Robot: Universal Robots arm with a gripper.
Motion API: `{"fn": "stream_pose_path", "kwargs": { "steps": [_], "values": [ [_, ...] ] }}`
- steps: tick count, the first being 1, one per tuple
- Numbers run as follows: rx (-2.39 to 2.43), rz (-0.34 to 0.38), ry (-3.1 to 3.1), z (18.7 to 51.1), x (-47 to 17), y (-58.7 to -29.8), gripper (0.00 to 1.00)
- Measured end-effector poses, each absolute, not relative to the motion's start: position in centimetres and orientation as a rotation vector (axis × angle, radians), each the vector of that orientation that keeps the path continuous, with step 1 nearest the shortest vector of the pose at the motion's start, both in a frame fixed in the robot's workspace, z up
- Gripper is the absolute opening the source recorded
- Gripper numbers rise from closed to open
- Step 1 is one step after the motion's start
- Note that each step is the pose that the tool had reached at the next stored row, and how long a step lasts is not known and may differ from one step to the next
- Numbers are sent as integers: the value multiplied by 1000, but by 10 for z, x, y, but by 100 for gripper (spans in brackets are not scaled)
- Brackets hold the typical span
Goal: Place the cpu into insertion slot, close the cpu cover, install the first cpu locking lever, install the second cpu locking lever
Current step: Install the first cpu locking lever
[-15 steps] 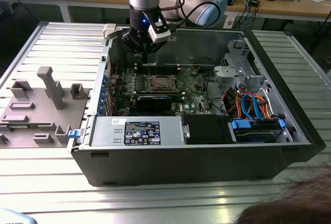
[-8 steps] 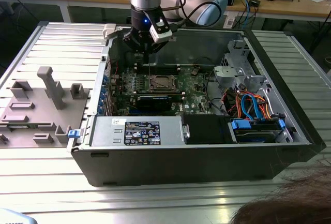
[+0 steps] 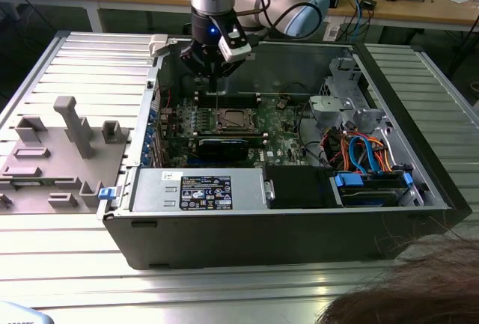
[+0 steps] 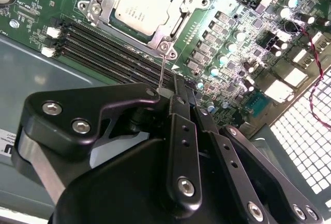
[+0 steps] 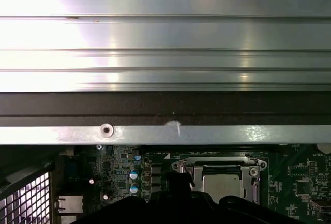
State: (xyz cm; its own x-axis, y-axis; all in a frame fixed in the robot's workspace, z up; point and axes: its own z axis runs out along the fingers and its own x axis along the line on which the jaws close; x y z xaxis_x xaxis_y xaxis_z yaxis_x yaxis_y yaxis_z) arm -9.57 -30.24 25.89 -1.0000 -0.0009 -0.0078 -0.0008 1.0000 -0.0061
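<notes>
The cpu (image 4: 140,5) lies flat in the insertion slot (image 3: 233,120) on the green motherboard, its silvery top showing. The cpu cover (image 4: 101,8) lies down over it as a metal frame around the chip; in the first wrist view the cpu (image 5: 222,185) and the cover (image 5: 187,168) sit just below the case wall. A thin wire locking lever (image 4: 162,69) rises from the socket's corner up to my gripper (image 4: 166,92). The gripper (image 3: 212,84) hangs just above the socket's far-left corner, fingers together on the lever's end.
The open computer case (image 3: 247,238) surrounds the board. A grey power supply (image 3: 198,189) and a black graphics card (image 3: 223,147) lie close in front of the socket. Drive cage and cables (image 3: 367,156) are at the exterior view's right, a grey fixture tray (image 3: 52,152) at its left, and a person's hair (image 3: 419,286) at bottom right.
</notes>
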Motion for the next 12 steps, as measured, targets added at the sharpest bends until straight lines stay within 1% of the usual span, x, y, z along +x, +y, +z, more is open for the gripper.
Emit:
{"fn": "stream_pose_path", "kwargs": {
  "steps": [12],
  "values": [
    [-1,-10,3134,259,-91,-302,11]
  ]
}}
